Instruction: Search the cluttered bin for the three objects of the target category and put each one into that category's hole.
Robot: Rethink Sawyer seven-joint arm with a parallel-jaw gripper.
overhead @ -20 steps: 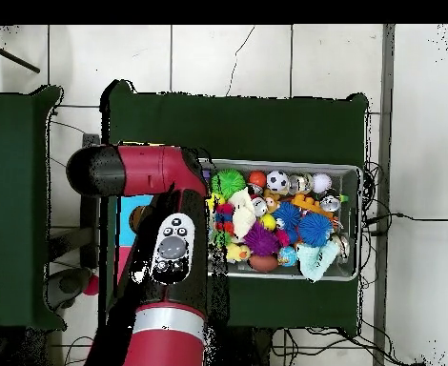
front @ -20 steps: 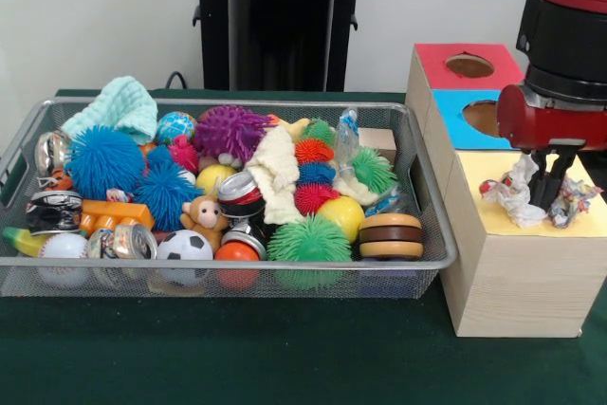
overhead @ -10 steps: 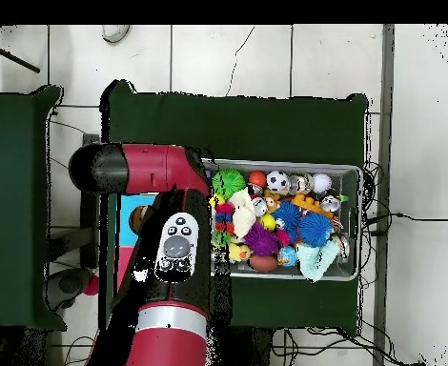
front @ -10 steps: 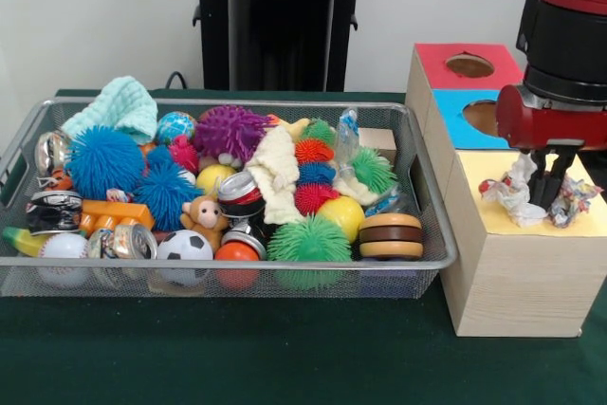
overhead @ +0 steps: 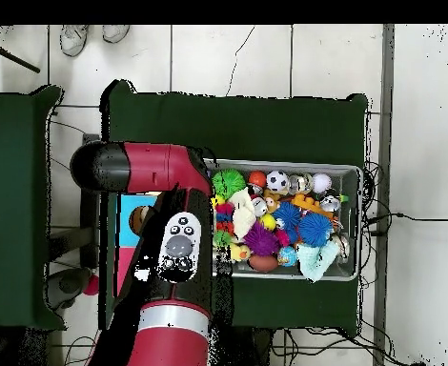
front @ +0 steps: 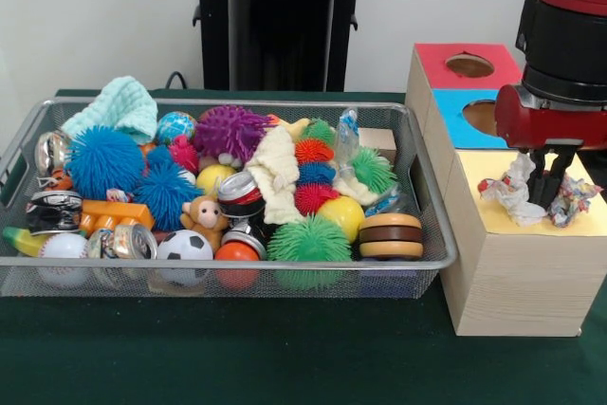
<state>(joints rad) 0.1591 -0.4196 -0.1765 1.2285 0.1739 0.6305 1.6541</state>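
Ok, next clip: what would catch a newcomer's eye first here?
Probably the wire bin heaped with bright toys: spiky blue balls, a purple one, a soccer ball and crushed cans. Next, the red and black arm coming down at the front view's right, its gripper over the yellow top of the wooden box, with crumpled paper wads on either side. Behind the yellow panel sit blue and red panels, each with a round hole.

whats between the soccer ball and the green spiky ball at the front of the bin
In the front view, an orange ball with a crushed silver can on it lies between the black-and-white soccer ball and the green spiky rubber ball, near the wire mesh bin's front wall.
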